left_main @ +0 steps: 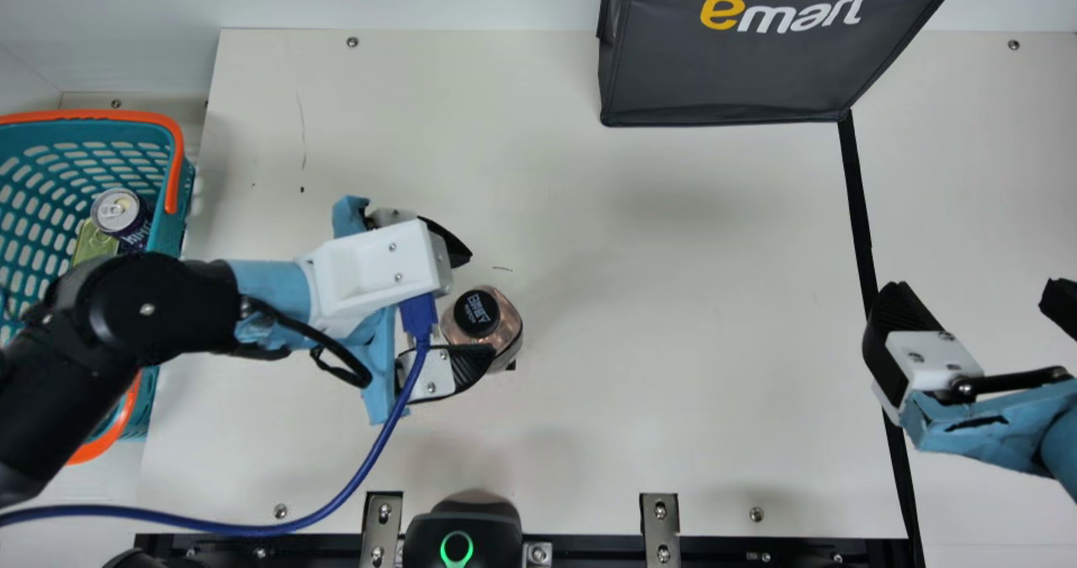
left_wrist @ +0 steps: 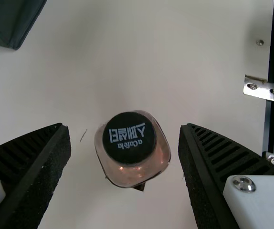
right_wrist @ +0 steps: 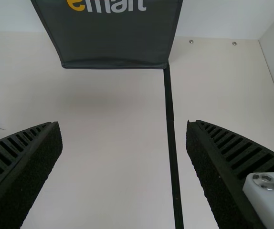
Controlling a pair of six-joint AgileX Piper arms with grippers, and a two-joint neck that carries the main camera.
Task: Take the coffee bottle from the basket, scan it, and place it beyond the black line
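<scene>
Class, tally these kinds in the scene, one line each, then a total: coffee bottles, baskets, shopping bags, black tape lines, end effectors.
Coffee bottle: 1
Basket: 1
Shopping bag: 1
Black line: 1
End effectors: 2 (left end effector, right end effector)
Total: 6

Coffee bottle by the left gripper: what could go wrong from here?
The bottle isn't gripped; the left gripper is open well above it, and once lowered, an uneven close might tip it. The blue cable loops over the table and could snag. The right gripper hovers near the black line, possibly obstructing placement.
</scene>
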